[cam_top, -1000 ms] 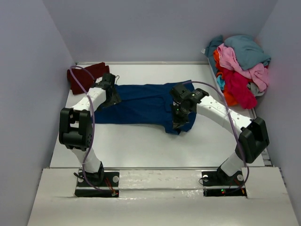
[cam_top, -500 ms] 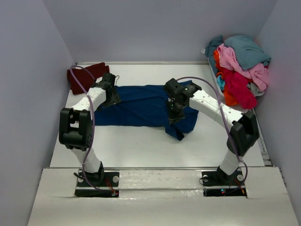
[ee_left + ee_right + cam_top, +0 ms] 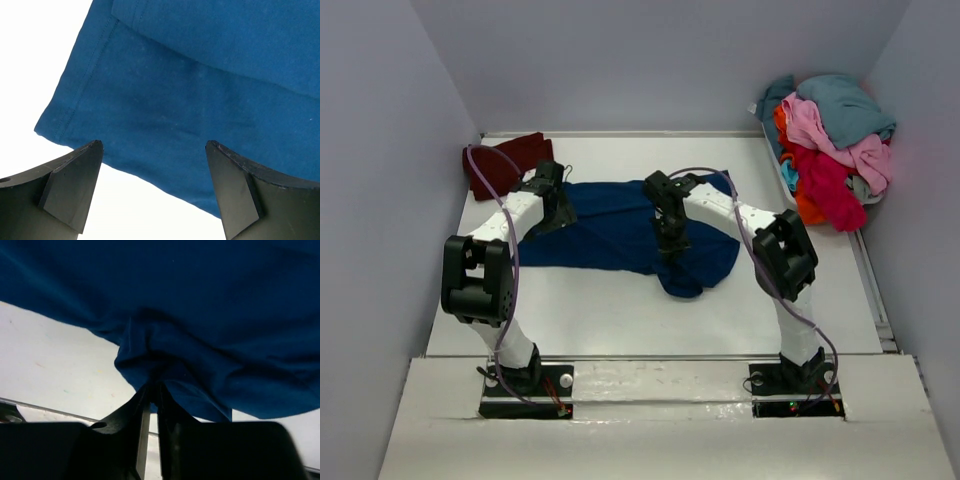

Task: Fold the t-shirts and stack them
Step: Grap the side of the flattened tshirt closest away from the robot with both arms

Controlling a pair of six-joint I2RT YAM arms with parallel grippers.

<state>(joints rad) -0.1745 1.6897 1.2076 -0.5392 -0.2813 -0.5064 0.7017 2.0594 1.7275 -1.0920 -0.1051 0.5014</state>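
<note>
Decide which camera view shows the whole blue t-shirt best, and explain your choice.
The top external view: the blue t-shirt shows almost whole, spread out. The left wrist view shows only a hemmed corner beyond the open left pincer; the right wrist view only bunched cloth nipped in the right pincer.

High rear overview, wrist close-ups sharing navy t-shirt (image 3: pixel 200 100)
</note>
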